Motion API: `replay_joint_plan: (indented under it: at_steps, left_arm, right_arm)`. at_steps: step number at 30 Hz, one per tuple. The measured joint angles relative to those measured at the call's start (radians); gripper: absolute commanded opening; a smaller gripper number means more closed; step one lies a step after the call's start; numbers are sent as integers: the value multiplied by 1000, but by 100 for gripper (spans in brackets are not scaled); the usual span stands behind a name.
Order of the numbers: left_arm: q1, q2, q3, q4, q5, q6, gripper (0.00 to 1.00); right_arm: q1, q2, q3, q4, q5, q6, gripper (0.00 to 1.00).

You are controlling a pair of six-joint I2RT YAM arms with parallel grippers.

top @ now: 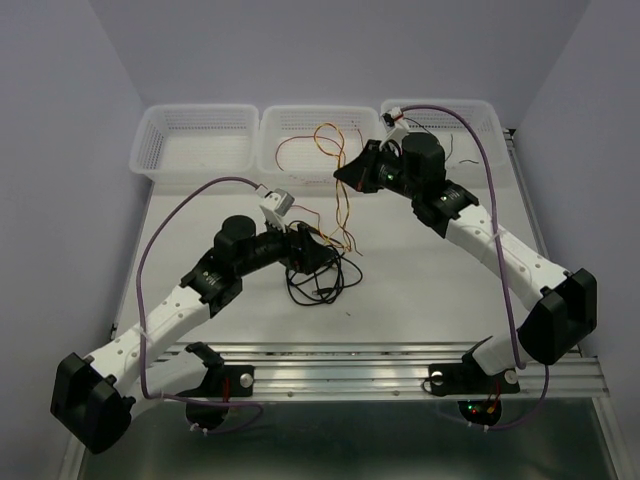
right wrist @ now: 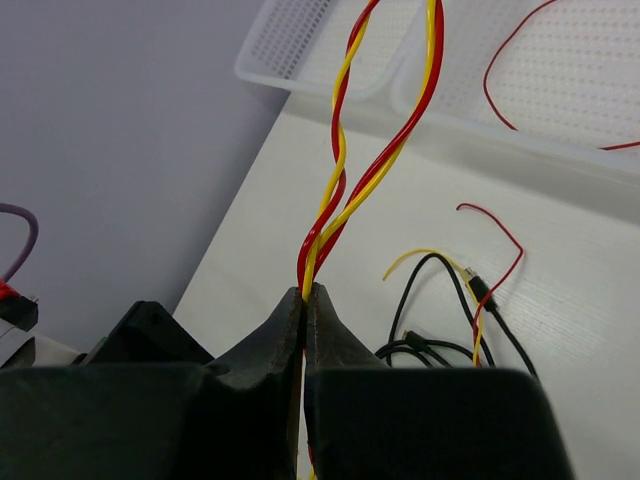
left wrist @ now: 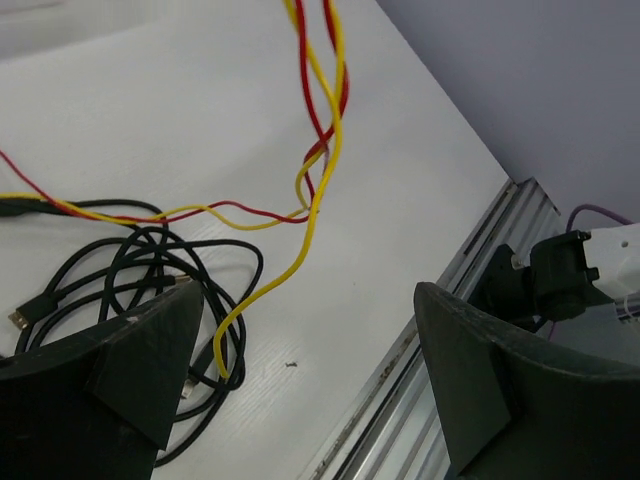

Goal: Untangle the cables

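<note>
1. White worktop [top: 200, 220] is sitting between pale lilac walls, with three white baskets [top: 195, 145] lining its far edge. In the overhead view the right end effector [top: 352, 176] is hovering by the middle basket, lifting the red and yellow cables [top: 346, 215] off the surface. The black cable [top: 322, 285] is lying coiled near the centre, just beside the left end effector [top: 312, 255].
2. In the left wrist view, the left end effector is standing spread wide and gripping nothing, well above the worktop. The yellow strand is looping down across the black cable's right edge, near the left finger.
3. In the right wrist view, the right end effector is pinching fully shut on the red and yellow cables, which are twisting round each other toward the baskets.
4. The step in hand is probably drawing the coloured pair clear of the black cable. It is likely going best with the left end effector pinning the black coil while the right is pulling slowly, watching that yellow loop for snagging.
</note>
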Motion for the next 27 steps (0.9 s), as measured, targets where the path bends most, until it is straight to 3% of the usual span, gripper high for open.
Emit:
replay_joint_plan:
  at_steps: [4, 8, 9, 11, 13, 14, 18, 21, 23, 27]
  left_arm:
    - [0, 22, 2, 58, 37, 31, 97]
    - [0, 93, 7, 68, 49, 56, 86]
    - [0, 109, 8, 68, 50, 59, 67]
    - [0, 136, 9, 68, 56, 63, 51]
    - [0, 151, 10, 71, 63, 62, 13]
    - [0, 151, 10, 76, 70, 53, 0]
    - [0, 140, 10, 114, 94, 32, 0]
    - [-1, 107, 10, 121, 105, 9, 0]
    - [-1, 65, 10, 120, 103, -16, 0]
    - [-1, 16, 36, 76, 79, -55, 0]
  right_arm:
    - [0, 5, 5, -11, -11, 14, 1]
    - [0, 5, 6, -11, -33, 23, 1]
    - [0, 5, 6, -11, -40, 25, 1]
    - [0, 5, 6, -11, -52, 27, 1]
    - [0, 5, 6, -11, -60, 28, 1]
    - [0, 5, 6, -11, -60, 28, 1]
    - [0, 12, 6, -12, -56, 23, 1]
    - [1, 32, 6, -31, -34, 9, 48]
    - [1, 53, 6, -53, -17, -12, 100]
    - [1, 72, -23, -86, 10, -51, 100]
